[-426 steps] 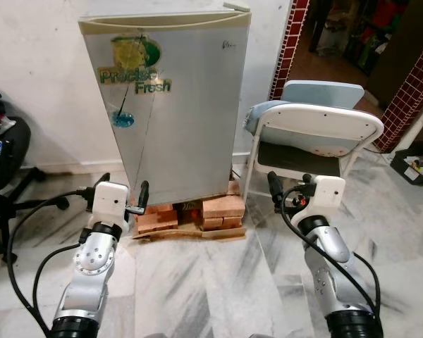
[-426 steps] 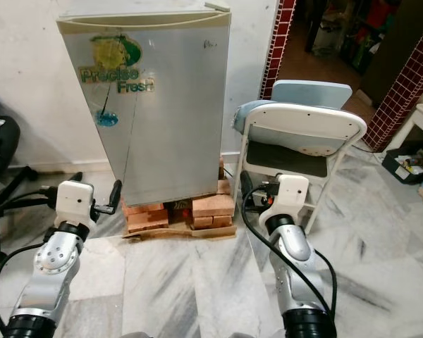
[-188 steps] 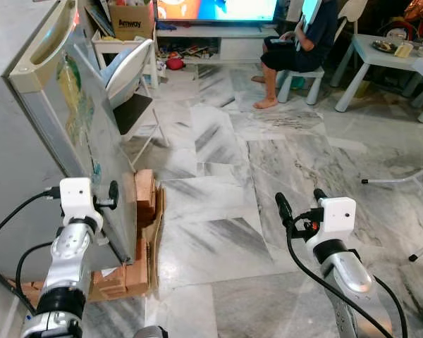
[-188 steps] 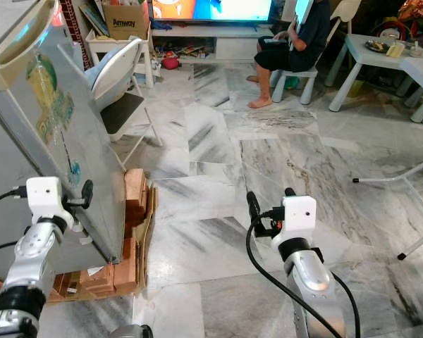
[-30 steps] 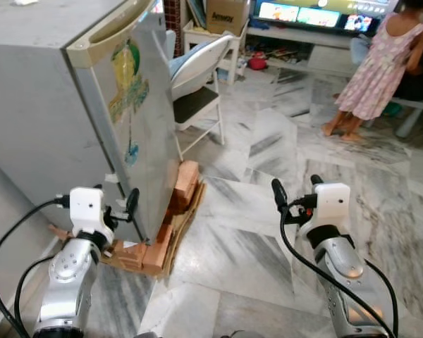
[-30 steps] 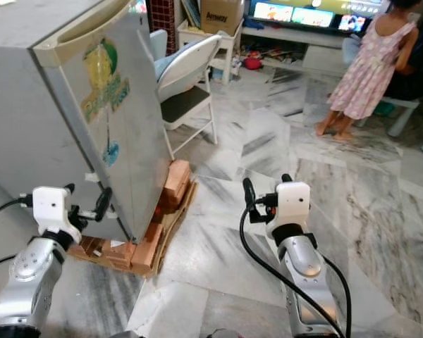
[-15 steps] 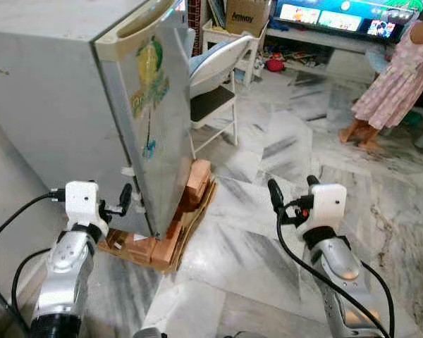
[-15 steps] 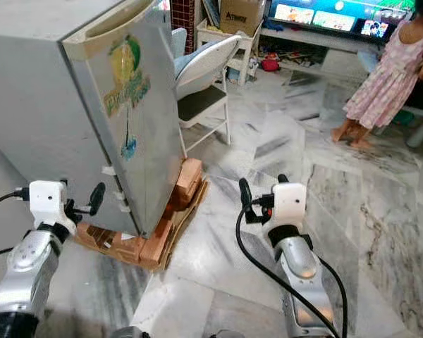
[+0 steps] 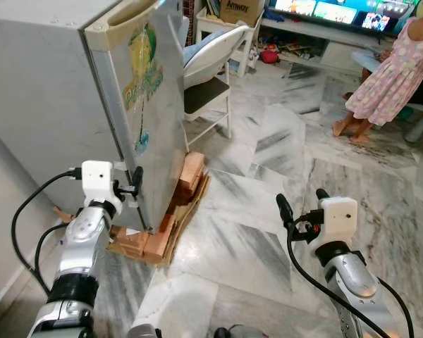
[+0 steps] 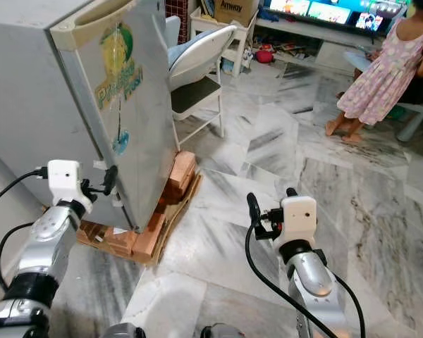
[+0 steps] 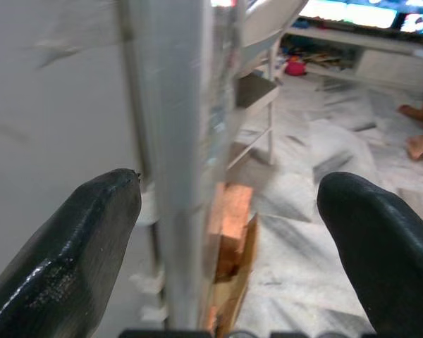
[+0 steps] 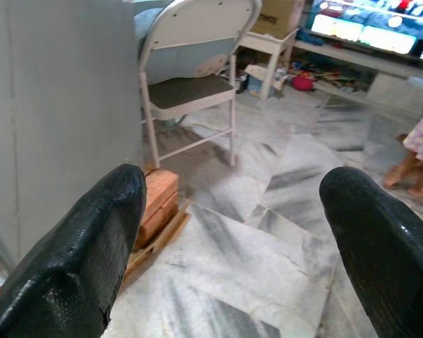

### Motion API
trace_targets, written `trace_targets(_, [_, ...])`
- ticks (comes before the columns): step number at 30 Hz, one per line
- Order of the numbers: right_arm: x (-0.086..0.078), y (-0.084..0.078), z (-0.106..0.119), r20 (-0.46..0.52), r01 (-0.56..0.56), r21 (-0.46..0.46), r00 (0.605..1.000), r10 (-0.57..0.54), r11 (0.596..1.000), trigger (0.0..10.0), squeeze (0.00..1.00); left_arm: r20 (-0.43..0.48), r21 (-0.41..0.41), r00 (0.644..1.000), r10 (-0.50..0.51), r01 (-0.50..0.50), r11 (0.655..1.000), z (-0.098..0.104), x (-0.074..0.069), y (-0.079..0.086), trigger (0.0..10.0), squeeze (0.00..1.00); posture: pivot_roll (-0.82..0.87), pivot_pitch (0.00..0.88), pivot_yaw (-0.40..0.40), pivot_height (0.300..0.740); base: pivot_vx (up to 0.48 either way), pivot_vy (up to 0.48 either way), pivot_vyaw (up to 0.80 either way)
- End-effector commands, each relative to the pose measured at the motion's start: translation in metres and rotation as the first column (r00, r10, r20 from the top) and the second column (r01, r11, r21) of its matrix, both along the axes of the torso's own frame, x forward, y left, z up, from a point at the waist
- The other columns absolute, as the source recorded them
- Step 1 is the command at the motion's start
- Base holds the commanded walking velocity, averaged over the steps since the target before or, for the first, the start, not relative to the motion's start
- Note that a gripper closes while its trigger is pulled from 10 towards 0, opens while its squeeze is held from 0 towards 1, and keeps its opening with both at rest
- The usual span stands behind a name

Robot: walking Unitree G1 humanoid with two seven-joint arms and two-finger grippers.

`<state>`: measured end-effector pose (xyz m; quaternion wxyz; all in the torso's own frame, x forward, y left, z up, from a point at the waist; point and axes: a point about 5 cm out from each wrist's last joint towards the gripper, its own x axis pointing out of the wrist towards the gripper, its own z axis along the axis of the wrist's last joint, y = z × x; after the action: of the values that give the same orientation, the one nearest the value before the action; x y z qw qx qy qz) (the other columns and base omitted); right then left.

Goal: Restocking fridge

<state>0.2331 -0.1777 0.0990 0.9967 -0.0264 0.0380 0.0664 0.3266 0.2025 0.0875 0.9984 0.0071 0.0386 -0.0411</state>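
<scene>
The silver fridge stands at the left on a stack of bricks, its door shut and bearing a green and yellow sticker. My left gripper is open low at the door's hinge-free corner. In the left wrist view the door's edge runs between the two fingertips, one on the fridge's side wall, the other out in front. My right gripper hangs open over the marble floor to the right, with nothing in it.
A white folding chair with a blue cushion stands just past the fridge. A person in a pink dress stands at the far right by a TV shelf. Marble floor lies open in between.
The view has swung far round. My left gripper has come in from beside the fridge to the door's lower edge, which now lies between its fingers. The right gripper has moved and turned too.
</scene>
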Motion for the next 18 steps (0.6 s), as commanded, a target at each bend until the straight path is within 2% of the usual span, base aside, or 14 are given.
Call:
trace_targets(1, [-0.004,-0.007,0.006,0.002,0.003,-0.021,1.0,-0.003,1.0,10.0,0.0,0.0,-0.015,1.0,-0.014,0.014,1.0,0.002,0.008,-0.006,10.0,0.0,-0.13,0.126,-0.101,0.74,0.0,0.0,0.0])
trace_targets(9, [-0.013,-0.014,0.011,-0.017,-0.007,-0.053,1.0,0.006,0.999,10.0,0.0,0.025,0.0,0.999,0.026,-0.026,1.0,0.013,0.026,-0.013,10.0,0.0,-0.17,0.139,-0.122,0.74,0.0,0.0,0.0])
trace_targets(18, [-0.018,-0.018,0.015,-0.032,-0.013,-0.071,0.999,0.01,0.997,10.0,0.0,0.023,0.052,0.995,0.102,-0.103,0.993,0.018,0.034,-0.008,10.0,0.0,-0.19,0.147,-0.136,0.74,0.0,0.0,0.0])
